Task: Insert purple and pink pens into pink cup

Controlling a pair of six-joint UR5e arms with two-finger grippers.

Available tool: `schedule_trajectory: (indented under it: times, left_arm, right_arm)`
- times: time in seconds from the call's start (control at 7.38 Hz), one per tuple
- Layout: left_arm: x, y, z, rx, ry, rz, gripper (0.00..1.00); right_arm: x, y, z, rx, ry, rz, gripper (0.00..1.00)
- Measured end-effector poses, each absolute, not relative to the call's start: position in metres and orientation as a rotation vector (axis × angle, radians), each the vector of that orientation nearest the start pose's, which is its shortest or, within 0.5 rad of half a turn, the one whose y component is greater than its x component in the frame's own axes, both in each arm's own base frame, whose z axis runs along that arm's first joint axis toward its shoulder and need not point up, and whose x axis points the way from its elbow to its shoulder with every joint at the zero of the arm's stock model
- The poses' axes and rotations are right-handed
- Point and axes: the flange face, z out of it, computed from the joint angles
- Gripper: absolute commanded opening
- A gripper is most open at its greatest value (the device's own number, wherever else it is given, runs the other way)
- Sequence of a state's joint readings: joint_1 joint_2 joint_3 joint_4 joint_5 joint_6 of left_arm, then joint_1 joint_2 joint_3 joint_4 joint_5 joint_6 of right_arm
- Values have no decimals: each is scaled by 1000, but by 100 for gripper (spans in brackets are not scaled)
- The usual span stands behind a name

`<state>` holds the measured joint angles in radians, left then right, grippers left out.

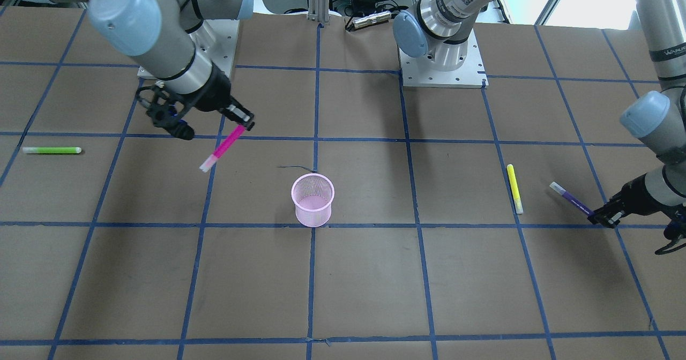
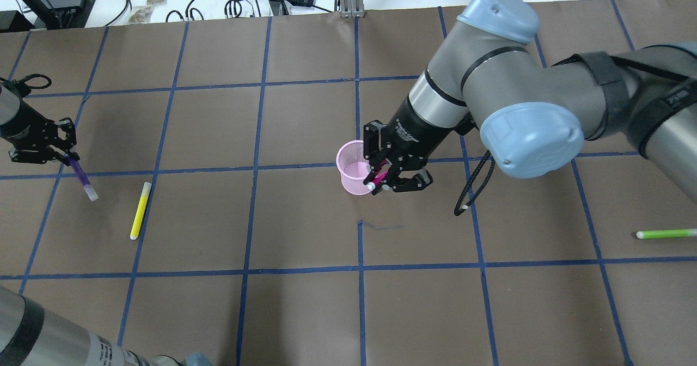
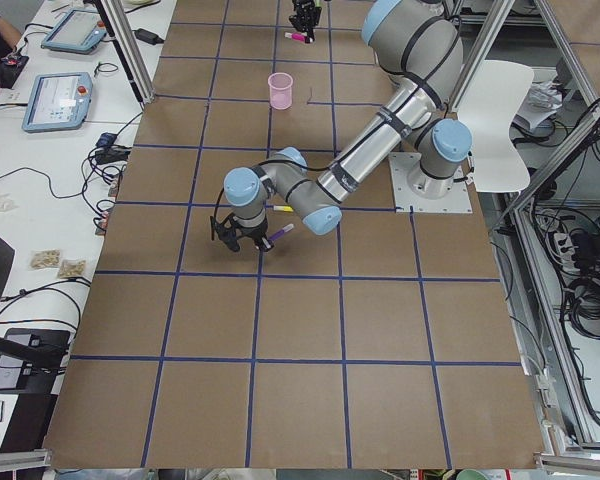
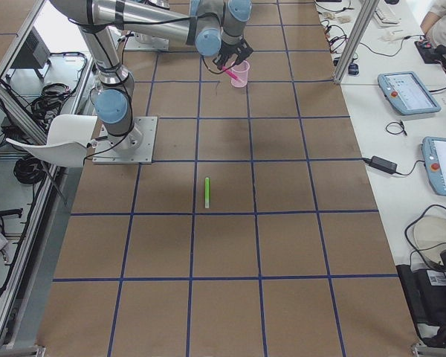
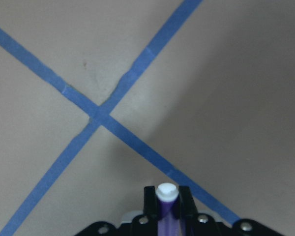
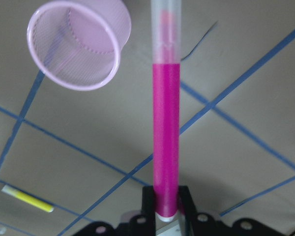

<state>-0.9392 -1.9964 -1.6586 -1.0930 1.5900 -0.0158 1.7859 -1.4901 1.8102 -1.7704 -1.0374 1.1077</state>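
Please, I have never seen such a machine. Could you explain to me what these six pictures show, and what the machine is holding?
This is a robot with two arms at a brown table marked with blue tape. One picture faces the robot, one looks down from behind it, two look along the table from its ends, and two come from wrist cameras. The right arm holds a pink pen in its jaws, tilted above the table, not yet in the empty pink cup. The left arm grips a purple pen. A yellow pen and a green pen lie loose on the table.
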Motion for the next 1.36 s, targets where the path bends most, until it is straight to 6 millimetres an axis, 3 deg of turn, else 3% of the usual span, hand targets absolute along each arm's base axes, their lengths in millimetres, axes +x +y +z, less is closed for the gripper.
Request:
schedule_trajectory:
  times: [0.27,0.41,0.54,0.81,0.95,1.36]
  left_arm:
    - [222,-584,323,-905,2974,-29,0]
    - [198,-590,352,-845,2977,-96,0]
    - [170,-594,372,-779,2984,-147,0]
    - [127,-599,389,-721,2993,-201,0]
    - [116,-600,393,-722,2992,-215,0]
    - [97,-600,393,-700,3000,-221,0]
  right_arm:
    - [325,-454,369,1315,2256,652,16]
    - [333,-469,373,1324,2183,687,16]
    - [330,-492,369,1345,2103,738,16]
    - [304,-526,353,1429,1915,869,16]
    - [297,-532,346,1457,1847,924,16]
    - [294,-522,307,1480,1738,1066,16]
